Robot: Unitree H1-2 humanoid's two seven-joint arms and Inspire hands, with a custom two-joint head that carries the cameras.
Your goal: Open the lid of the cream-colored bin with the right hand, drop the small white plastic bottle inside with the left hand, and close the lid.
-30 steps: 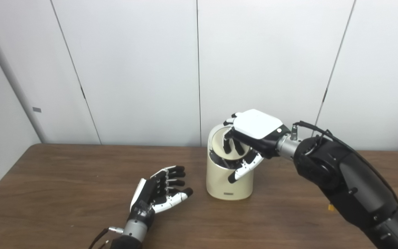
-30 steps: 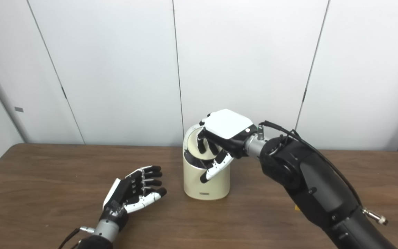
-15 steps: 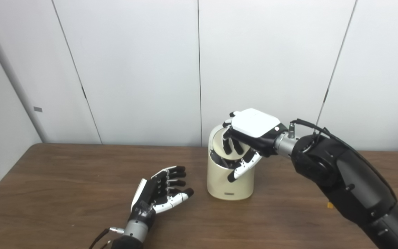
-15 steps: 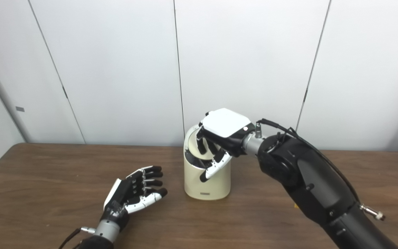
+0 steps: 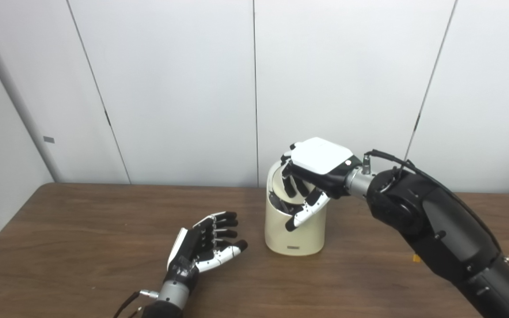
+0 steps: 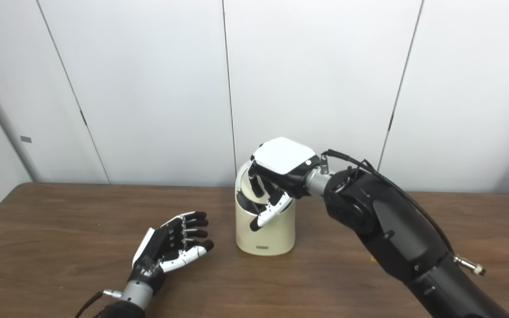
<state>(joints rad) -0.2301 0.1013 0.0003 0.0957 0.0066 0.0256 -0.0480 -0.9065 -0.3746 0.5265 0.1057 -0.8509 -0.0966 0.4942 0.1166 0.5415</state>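
The cream-colored bin (image 5: 296,236) stands on the table a little right of centre. Its lid (image 5: 275,180) is tilted up at the back, so the inner face shows. My right hand (image 5: 314,172) hovers over the bin's mouth, palm down. Its fingers hang in front of the lid's inner face and its thumb points down over the front rim. I cannot tell whether the fingers touch the lid. My left hand (image 5: 205,244) hovers above the table left of the bin, palm turned inward, fingers apart and empty. No small white bottle shows in either view.
The brown wooden table (image 5: 82,229) runs back to white wall panels just behind the bin. My bulky black right forearm (image 5: 435,234) crosses the table's right side. A tiny yellow scrap (image 5: 415,258) lies beside it.
My right hand has shifted a little to the left over the bin's mouth, its thumb now lying across the front rim. The left hand has not moved.
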